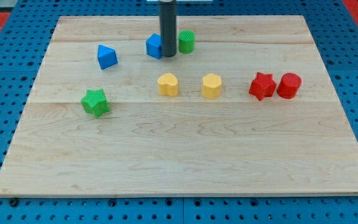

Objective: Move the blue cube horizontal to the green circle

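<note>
The blue cube (154, 46) sits near the view's top, just left of my rod. The green circle (186, 42) stands just right of the rod, at about the same height in the view. My tip (168, 56) rests between them, touching or nearly touching the cube's right side and partly hiding the cube.
A blue triangular block (107, 56) lies at the left. A green star (96, 102) lies at the lower left. Two yellow blocks (168, 84) (211, 86) sit mid-board. A red star (262, 86) and a red round block (289, 85) sit at the right. The wooden board (179, 162) lies on blue pegboard.
</note>
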